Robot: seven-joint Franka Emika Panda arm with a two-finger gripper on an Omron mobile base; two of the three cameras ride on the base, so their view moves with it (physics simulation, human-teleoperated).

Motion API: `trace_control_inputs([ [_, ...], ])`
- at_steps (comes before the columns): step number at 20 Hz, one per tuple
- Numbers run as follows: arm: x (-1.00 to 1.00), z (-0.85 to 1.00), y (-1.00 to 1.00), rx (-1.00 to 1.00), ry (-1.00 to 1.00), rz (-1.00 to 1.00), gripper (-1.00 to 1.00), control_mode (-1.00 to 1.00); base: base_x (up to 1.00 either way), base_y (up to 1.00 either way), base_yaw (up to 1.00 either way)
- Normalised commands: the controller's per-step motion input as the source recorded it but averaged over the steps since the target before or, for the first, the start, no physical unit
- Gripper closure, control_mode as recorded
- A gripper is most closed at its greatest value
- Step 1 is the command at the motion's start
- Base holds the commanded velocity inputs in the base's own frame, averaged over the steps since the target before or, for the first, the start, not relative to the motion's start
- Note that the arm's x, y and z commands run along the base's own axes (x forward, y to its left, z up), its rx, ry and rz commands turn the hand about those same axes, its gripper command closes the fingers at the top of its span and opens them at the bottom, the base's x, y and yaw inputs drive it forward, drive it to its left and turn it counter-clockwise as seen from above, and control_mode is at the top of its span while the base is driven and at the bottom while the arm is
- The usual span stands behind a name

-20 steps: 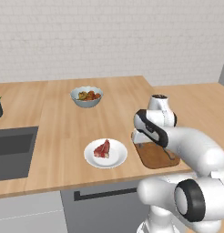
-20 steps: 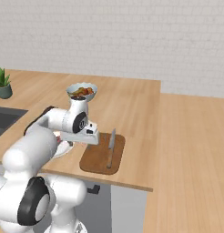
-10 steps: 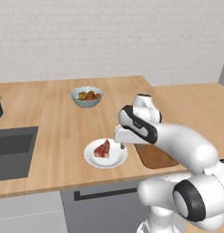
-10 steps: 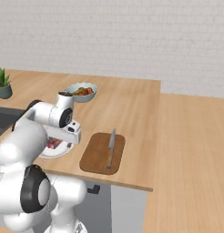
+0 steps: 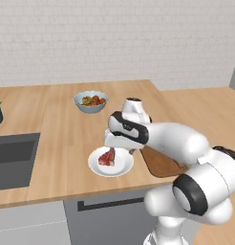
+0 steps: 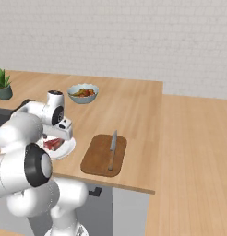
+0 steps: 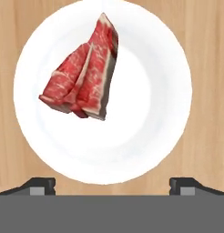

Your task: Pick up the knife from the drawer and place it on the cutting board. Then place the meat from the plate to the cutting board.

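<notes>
Now, from the left base camera, the two-finger gripper point(image 5: 120, 144) hangs over the round white plate point(image 5: 120, 167) holding the marbled red meat wedge point(image 5: 107, 157). Right base camera: the silver knife point(image 6: 112, 150) lies on the dark brown cutting board point(image 6: 95, 158), right of the plate. Hand camera: fingertips point(image 7: 38, 185) spread wide, empty; centre over the meat, off-centre on the plate, before descending.

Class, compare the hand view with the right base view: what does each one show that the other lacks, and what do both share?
Hand view alone: the marbling on the meat close up, and the open end effector tips. Right base view alone: the knife lying on the cutting board, the bowl of food, and the potted plant. Shared: the meat on the white plate and the wooden counter.
</notes>
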Motion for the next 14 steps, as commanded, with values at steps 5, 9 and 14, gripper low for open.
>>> trace_control_inputs([
  [5,0.51,-0.14,0.18,-0.04,0.00,0.00,-1.00,-1.00,0.00,0.00,0.00],
  [9,0.53,-0.19,0.23,-0.08,0.00,-0.01,-1.00,-1.00,0.00,0.00,0.00],
  [14,0.41,-0.30,0.10,-0.07,0.00,0.00,-1.00,-1.00,0.00,0.00,0.00],
])
